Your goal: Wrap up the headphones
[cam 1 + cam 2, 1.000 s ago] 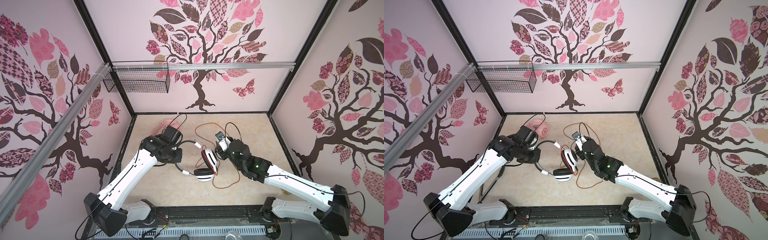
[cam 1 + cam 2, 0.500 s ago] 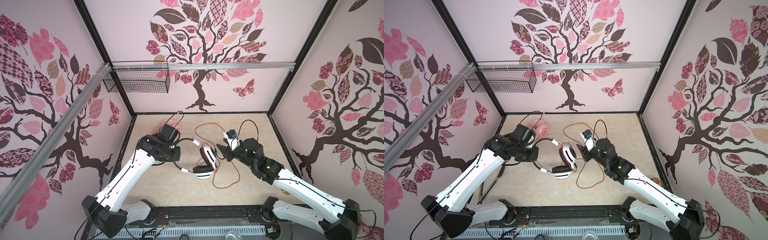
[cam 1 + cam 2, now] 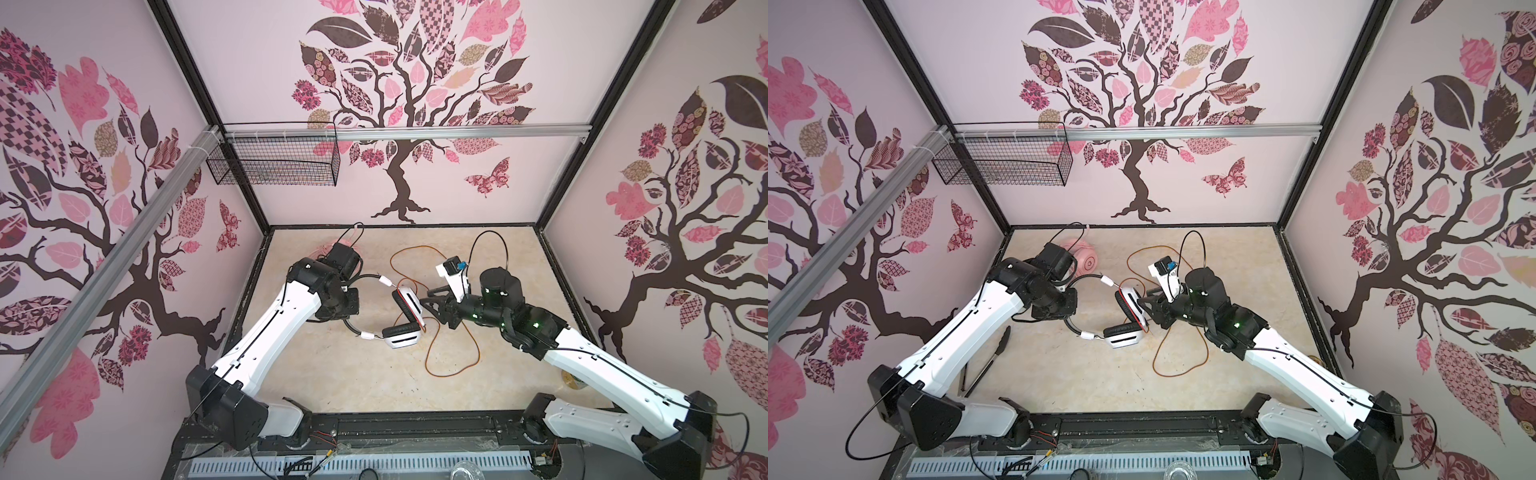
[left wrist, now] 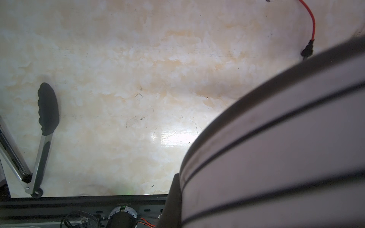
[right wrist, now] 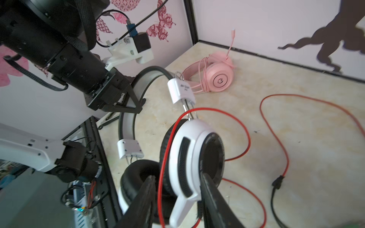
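Note:
The white headphones (image 3: 409, 305) with black ear pads hang above the table. My left gripper (image 5: 130, 96) is shut on their black-and-white headband (image 4: 276, 148), with one finger (image 4: 174, 197) showing beside it. My right gripper (image 5: 177, 176) is open, its jaws straddling the upper white ear cup (image 5: 193, 150) and a loop of the orange-red cable (image 5: 164, 158). One finger touches the cup; the other stands clear of the cable. In both top views the right gripper (image 3: 426, 305) (image 3: 1148, 305) meets that cup from the right. The rest of the cable (image 3: 453, 361) trails over the table. The pink headphones (image 5: 219, 78) lie at the back left.
Black-tipped metal tongs (image 4: 48, 110) (image 3: 984, 365) lie by the front left under my left arm. The cable's black plug (image 5: 277, 182) rests on the marble table. A wire basket (image 3: 274, 162) hangs on the back left wall. Black frame rails edge the table.
My right gripper drew back to the right, then came in again onto the ear cup, its jaws narrowing. The left arm shifted slightly, still holding the headband.

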Controlling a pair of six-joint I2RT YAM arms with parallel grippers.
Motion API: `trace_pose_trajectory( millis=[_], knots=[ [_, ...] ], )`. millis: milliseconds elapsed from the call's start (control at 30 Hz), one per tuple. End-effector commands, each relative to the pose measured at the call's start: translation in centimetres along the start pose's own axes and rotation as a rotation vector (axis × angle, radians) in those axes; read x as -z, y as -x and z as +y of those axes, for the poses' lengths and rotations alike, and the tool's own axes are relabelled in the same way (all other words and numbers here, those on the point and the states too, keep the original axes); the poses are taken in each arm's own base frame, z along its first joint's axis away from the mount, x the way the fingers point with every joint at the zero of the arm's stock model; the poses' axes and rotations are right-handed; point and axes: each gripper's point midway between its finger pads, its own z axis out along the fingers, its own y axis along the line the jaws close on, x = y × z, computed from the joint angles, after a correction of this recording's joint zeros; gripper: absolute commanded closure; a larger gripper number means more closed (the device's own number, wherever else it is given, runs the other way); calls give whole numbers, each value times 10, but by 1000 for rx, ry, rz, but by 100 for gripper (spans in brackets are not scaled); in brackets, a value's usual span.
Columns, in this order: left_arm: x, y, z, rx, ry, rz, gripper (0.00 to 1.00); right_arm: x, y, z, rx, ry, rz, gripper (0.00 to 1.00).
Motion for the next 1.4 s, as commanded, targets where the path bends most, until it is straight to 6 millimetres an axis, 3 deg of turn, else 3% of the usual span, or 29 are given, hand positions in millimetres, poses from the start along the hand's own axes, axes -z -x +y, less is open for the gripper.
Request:
trace_pose_trajectory(
  millis=[0,300,733,933,1133,1367],
  knots=[
    [19,12,-13,60,-84,-66,100,-5,-11,14,-141,77,73,59],
    [20,10,-14,68,-99,-69,100,-22,-16,24,-199,145,111,59],
    [18,8,-16,71,-112,-63,100,-47,-21,66,-109,222,164,59],
    [21,8,-22,70,-148,-58,100,-62,-12,44,-91,98,137,58],
    [30,5,-29,65,-202,-59,100,-84,-27,6,-56,-90,186,57],
    [38,-2,-51,38,-335,-17,100,-83,-27,-32,37,-303,189,55]
  ],
)
